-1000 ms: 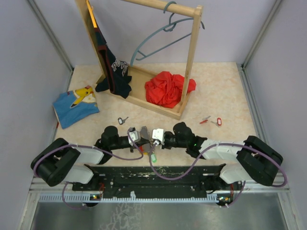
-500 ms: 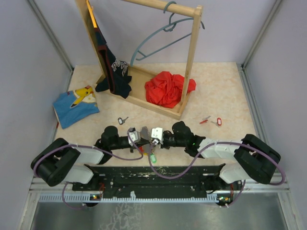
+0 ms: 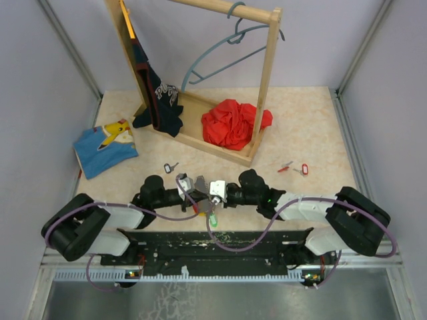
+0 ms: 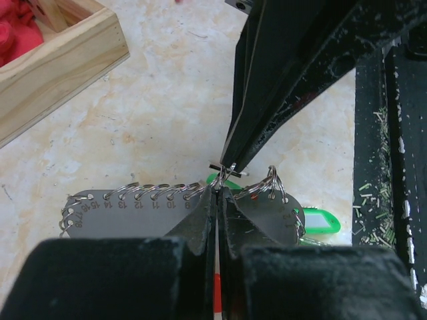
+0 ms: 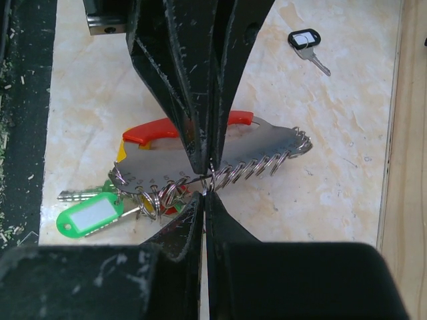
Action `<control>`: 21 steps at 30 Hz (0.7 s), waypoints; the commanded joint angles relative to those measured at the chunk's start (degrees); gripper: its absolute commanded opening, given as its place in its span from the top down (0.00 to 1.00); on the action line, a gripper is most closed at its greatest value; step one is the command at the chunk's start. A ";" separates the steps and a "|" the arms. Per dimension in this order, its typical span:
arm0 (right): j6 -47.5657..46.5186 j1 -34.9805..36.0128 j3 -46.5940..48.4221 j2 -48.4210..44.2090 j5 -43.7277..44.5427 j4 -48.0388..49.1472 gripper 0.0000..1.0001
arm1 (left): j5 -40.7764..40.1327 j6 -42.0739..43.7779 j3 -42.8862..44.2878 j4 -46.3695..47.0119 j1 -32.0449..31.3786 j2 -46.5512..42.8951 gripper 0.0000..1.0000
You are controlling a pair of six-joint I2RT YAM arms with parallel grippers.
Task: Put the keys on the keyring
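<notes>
– Now, keyring (image 5: 263, 150) location?
– Table's (image 3: 313, 127) 6 o'clock. Numbered silver plate (image 4: 127, 215) edged with wire rings; red strap (image 5: 150, 130); green tag (image 5: 87, 217).
– Grippers?
– Left gripper (image 4: 217, 192) and right gripper (image 5: 205, 190) both pinched onto its rings.

The keyring (image 5: 267, 150) sat near the front edge of the table (image 3: 313, 120). The left gripper (image 4: 218, 193) was at its 9 o'clock and the right gripper (image 5: 203, 190) at its 3, tips meeting right on it. One loose key (image 3: 171, 167) lay at about 11. The clothes rack (image 3: 267, 87) stood at 12 with a cloth heap (image 3: 233, 123) on its base. Two more keys (image 3: 293, 167) were at 2, and a folded shirt (image 3: 105, 148) at 10.
</notes>
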 commanded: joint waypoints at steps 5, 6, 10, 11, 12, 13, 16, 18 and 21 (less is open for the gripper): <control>-2.71 1.92 2.38 -0.72 2.69 -0.35 1.00 | -2.66 -6.89 -0.12 8.08 0.46 -1.34 1.00; -2.90 2.11 2.43 -0.38 3.10 -0.23 1.00 | -2.74 -7.74 -0.34 9.27 0.47 -0.87 1.00; -3.68 2.77 2.53 0.32 5.60 -0.18 1.00 | -3.90 -10.46 -1.99 15.38 0.56 0.29 1.00; -3.92 2.75 2.35 -0.02 6.36 -0.22 1.00 | -4.61 -10.98 -2.65 16.96 0.63 0.51 1.00; -4.16 2.79 2.12 -0.58 7.14 -0.18 1.00 | -5.10 -11.14 -3.16 18.28 0.71 0.63 1.00; -4.37 2.75 1.87 -1.37 8.11 -0.28 1.00 | -5.31 -11.17 -3.52 18.95 0.92 0.73 1.00; -5.88 2.77 2.82 -4.09 9.35 -3.27 1.00 | -5.56 -10.89 -3.69 18.82 1.17 0.58 1.00; -7.16 2.77 4.08 -5.70 9.69 -6.11 1.00 | -5.56 -10.34 -3.72 18.56 1.26 0.58 1.00; -8.53 2.72 6.04 -7.62 9.44 -9.95 1.00 | -5.14 -9.83 -3.71 18.12 1.27 0.33 0.98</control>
